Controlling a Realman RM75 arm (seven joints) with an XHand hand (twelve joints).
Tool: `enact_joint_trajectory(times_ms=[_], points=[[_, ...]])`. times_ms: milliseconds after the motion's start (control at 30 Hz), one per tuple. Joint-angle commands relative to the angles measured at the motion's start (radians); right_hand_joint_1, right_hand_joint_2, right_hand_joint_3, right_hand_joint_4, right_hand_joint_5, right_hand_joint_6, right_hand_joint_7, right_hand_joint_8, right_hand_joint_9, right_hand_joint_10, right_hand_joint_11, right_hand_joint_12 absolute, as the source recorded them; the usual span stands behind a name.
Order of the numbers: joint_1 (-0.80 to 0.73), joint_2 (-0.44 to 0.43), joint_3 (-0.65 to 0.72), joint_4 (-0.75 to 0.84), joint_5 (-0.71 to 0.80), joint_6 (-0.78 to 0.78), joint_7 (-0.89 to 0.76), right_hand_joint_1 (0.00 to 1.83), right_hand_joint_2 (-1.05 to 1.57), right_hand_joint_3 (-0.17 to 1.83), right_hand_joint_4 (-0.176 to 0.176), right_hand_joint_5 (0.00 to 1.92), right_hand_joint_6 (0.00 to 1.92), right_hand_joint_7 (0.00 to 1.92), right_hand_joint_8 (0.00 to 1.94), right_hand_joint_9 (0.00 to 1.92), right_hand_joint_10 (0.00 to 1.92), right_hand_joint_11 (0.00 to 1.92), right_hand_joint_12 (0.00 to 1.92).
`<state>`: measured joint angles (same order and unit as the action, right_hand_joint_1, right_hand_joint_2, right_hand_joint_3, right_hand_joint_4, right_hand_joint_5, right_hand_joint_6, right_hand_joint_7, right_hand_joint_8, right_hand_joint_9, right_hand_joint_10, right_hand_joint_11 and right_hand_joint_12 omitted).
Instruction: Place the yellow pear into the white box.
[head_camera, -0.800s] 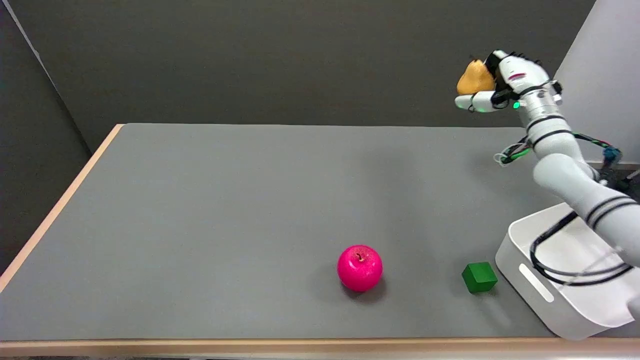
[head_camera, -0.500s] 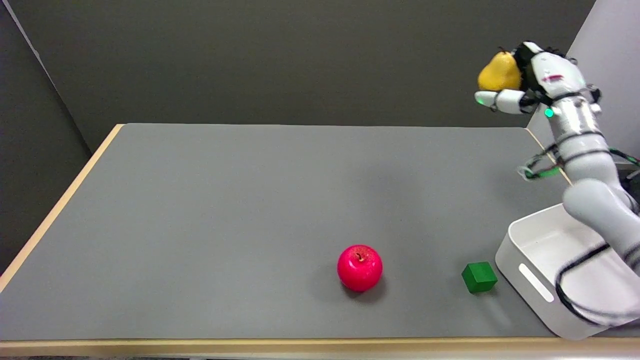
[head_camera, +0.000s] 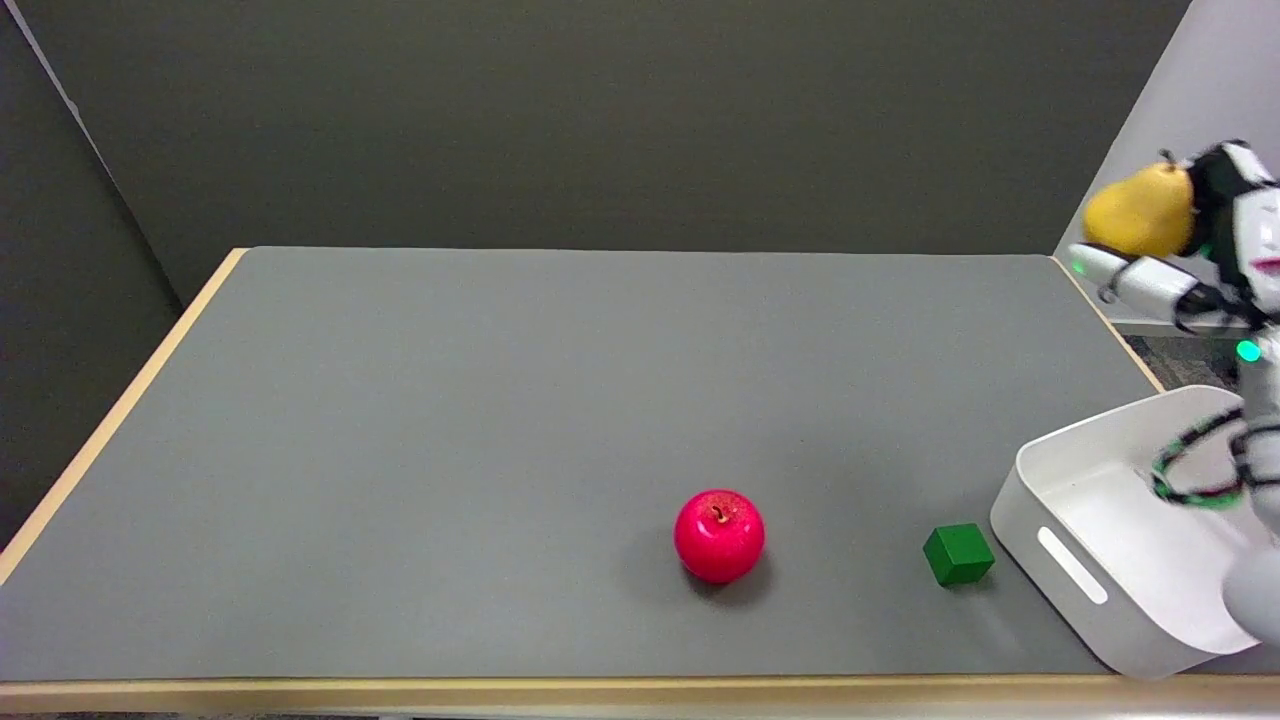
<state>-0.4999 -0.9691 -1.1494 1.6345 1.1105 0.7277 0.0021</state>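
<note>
The yellow pear is riding high in the air at the far right, stem up, and I am holding it in my right hand with the fingers curled under and behind it, one white finger stretching out beneath the fruit like a shelf. Over the last second I have been swinging it rightward and a little higher: it was sitting above the surface's far right corner, and now it is hanging past the surface's right edge, nearer in line with the white box below. The grip is looking unchanged through that swing, so I am judging the hold as sound. The box is resting at the near right corner, its open inside facing up, and the pear is well above and behind it, not yet over the opening as far as I can tell. My forearm and its looping cable are crossing over the box's far side. What is left, I think, is bringing the hand toward me and down before letting go. The red apple and the green cube are lying on the surface left of the box, the cube just beside it, both out of my path.
</note>
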Motion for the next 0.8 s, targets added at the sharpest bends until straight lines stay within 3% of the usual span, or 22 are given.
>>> enact_joint_trajectory(times_ms=[33,600,800], points=[[-0.341,-0.143,0.042,0.051,-0.077,0.376,0.105,1.2,0.93,0.61,-0.114,0.67,1.46,0.92,1.4,0.86,1.55,0.74,1.92],[-0.335,-0.123,-0.275,-0.177,0.064,0.778,0.232,1.2,0.93,0.62,-0.106,0.68,1.46,0.92,1.41,0.86,1.57,0.73,1.92],[-0.328,-0.109,-0.347,-0.225,0.119,0.833,0.232,1.2,0.92,0.63,-0.102,0.68,1.46,0.92,1.41,0.86,1.57,0.73,1.92]])
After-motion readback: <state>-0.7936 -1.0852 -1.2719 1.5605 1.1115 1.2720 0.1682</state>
